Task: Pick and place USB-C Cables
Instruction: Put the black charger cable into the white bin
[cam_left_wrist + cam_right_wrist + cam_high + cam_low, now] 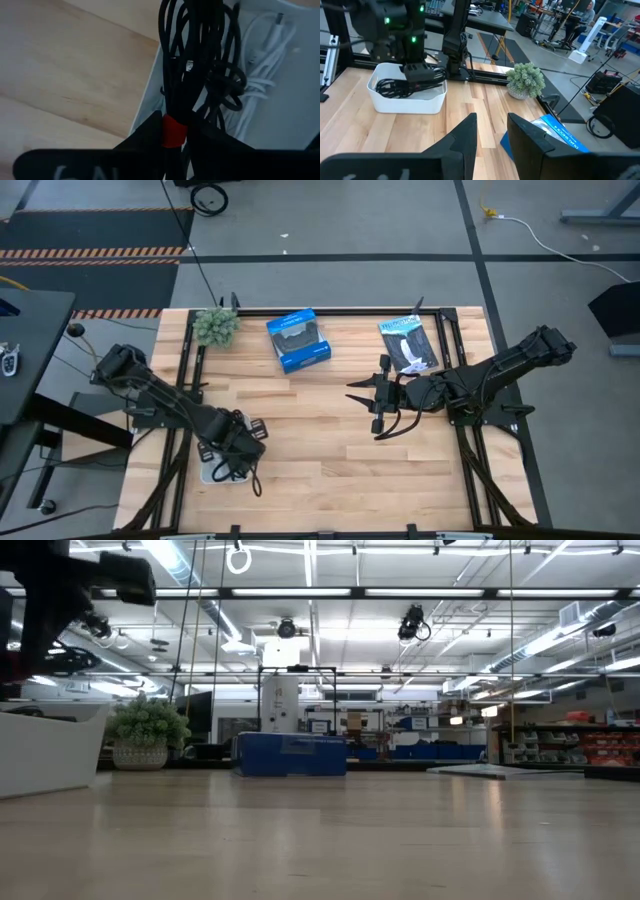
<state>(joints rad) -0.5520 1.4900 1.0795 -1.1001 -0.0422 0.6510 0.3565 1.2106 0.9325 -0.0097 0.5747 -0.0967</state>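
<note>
My left gripper [175, 125] is low over the white tray [150, 95] at the table's near left [215, 473], shut on the black cable bundle with a red band [192, 60]. That bundle runs from the fingers down into the tray. A white cable [262, 80] and another black coil [227, 87] lie on the tray floor. The right wrist view shows the same gripper [422, 72] over black cables in the tray [405, 102]. My right gripper [362, 402] hovers open over the table's middle right, holding nothing [492, 127]. No pale blue cable shows. My left gripper pinches the black bundle at its red band [175, 131] between the two fingers. The fingers come from above, pointing down into the tray. The bundle hangs below them along their line, its loops reaching down among the cables in the tray.
A blue box [298, 340] and a small potted plant [215, 326] stand near the far edge. A flat black-and-white packet [408, 343] lies far right. Bare wood lies between the tray and my right gripper. In the low view the tray [50, 755] stands at the left.
</note>
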